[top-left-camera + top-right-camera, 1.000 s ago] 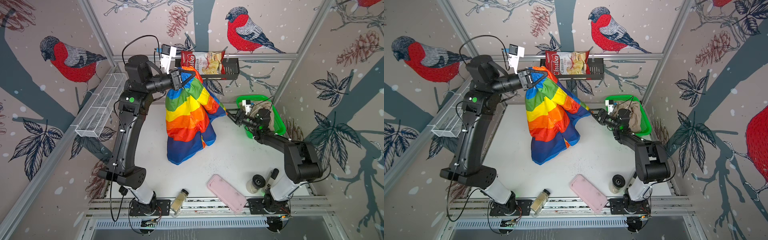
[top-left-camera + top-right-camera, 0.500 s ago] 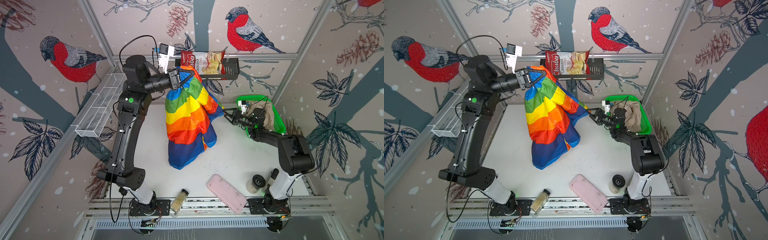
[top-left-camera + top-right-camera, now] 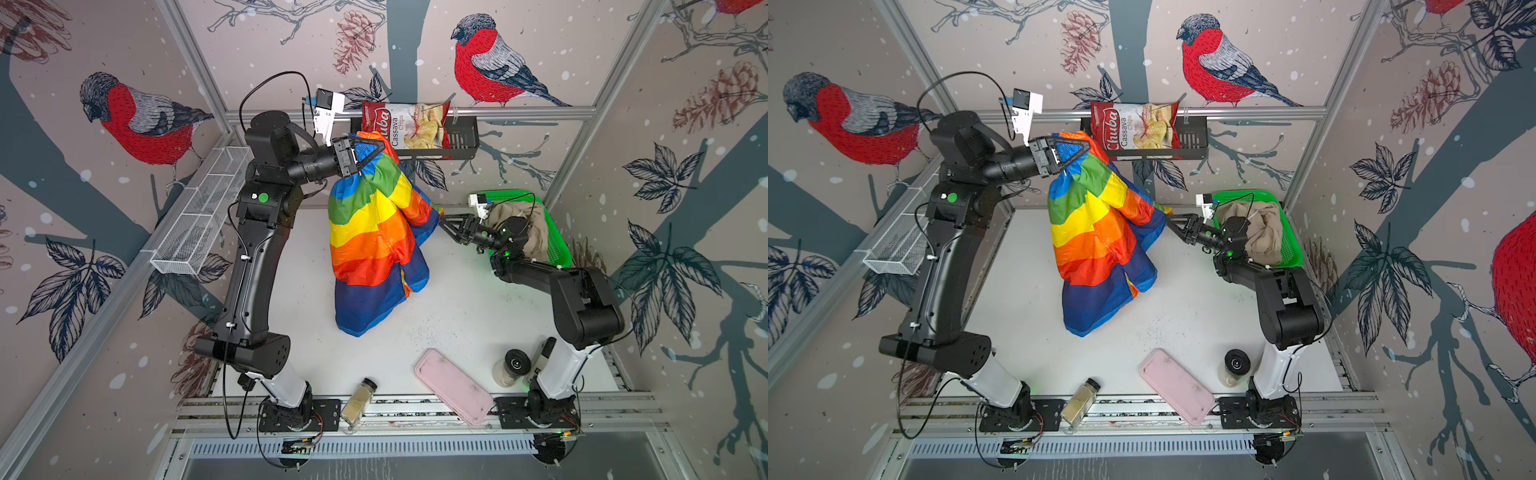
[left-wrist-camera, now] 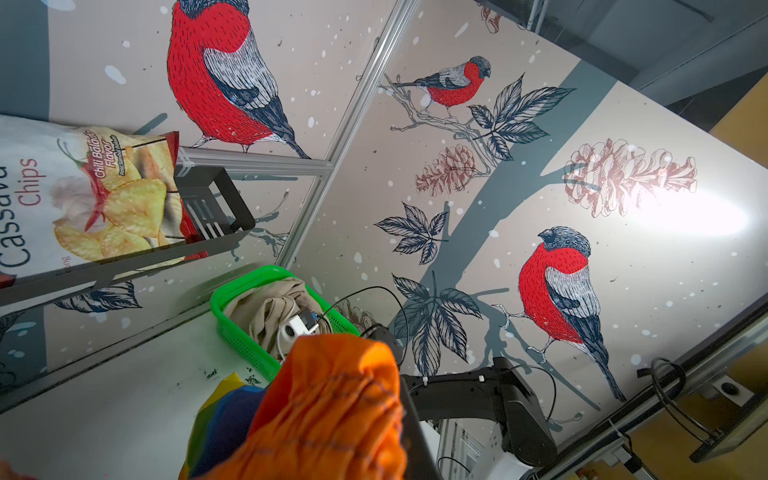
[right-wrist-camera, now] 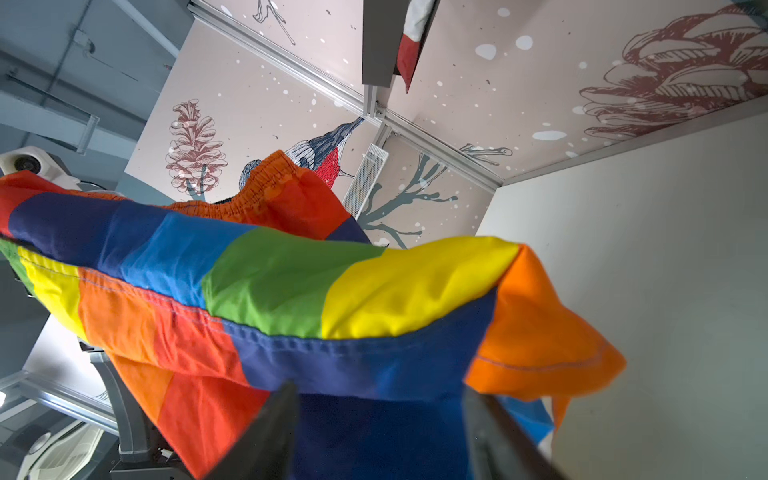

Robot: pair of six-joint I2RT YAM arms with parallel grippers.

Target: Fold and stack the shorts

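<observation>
Two pairs of shorts in view. The rainbow shorts (image 3: pixel 374 232) hang over the middle of the counter (image 3: pixel 457 324). Their orange waistband is bunched and clamped in the left fingers (image 3: pixel 380 150), which are held high just beside the black rack (image 3: pixel 461 137) on the back wall. Navy hem lowest; contact with the counter cannot be told.

Right fingers (image 3: pixel 445 219) sit at the shorts' right edge, partly apart. In the right wrist view navy cloth lies between them, and they are not closed on it.

Beige shorts (image 3: pixel 536 216) lie crumpled inside the green basket (image 3: pixel 557 245) in the back right corner, behind the right arm.
</observation>
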